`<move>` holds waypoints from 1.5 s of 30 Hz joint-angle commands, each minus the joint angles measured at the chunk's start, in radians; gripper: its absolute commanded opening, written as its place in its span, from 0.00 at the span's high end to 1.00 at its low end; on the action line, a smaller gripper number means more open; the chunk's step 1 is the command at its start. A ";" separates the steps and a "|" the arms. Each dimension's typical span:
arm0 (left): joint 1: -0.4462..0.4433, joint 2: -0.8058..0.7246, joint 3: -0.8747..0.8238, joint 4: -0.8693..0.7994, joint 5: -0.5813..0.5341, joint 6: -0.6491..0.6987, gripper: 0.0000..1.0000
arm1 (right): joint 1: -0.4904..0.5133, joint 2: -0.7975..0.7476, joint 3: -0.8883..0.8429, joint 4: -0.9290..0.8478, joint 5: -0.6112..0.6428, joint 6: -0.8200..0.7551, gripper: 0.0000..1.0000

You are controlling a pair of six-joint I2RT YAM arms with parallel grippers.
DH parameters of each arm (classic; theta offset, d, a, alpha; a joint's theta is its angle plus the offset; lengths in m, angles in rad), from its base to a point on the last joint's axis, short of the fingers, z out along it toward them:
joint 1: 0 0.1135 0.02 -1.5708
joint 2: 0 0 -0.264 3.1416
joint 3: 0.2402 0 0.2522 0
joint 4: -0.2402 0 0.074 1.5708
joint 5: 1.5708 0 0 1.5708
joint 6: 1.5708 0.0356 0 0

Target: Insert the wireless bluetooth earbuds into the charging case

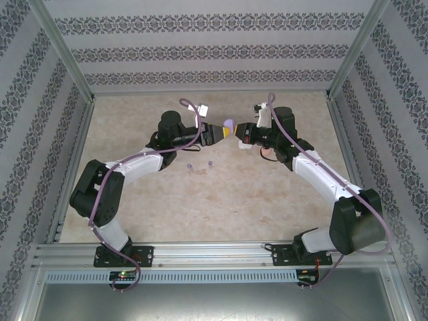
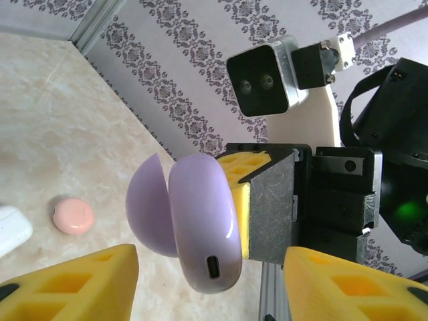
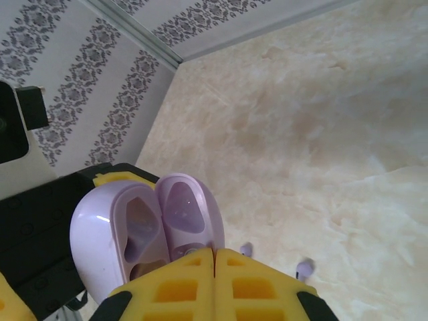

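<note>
Left arm: elbow bent out to the left, forearm reaching far and right to mid-worktop (image 1: pixel 267 200).
Right arm: elbow out to the right, forearm reaching far and left; the two hands meet tip to tip.
Left hand (image 1: pixel 225 134): fingers spread wide, tips just short of the purple case (image 3: pixel 144 231), not gripping it.
Right hand (image 3: pixel 214 257): fingers pressed together, pinching the case's edge.
Purple case: one, lid open, held aloft between the hands.
Earbuds: two purplish, one (image 1: pixel 190 166) left of the other (image 1: pixel 211 164), lying on the worktop nearer than the hands.
Other cases: one pink (image 2: pixel 72 215), shut; one white (image 2: pixel 10 231), cut by the frame edge; both on the worktop.
</note>
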 commanded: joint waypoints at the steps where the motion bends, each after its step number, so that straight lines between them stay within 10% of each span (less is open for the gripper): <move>1: 0.016 -0.058 0.028 -0.083 0.004 0.084 0.37 | -0.008 -0.009 0.041 -0.057 0.030 -0.071 1.00; 23: 0.078 0.115 0.603 -1.375 0.233 0.921 0.25 | 0.031 0.025 0.210 -0.462 0.086 -0.598 1.00; 45: 0.068 0.215 0.664 -1.513 0.335 1.025 0.37 | 0.145 0.078 0.275 -0.486 0.130 -0.629 1.00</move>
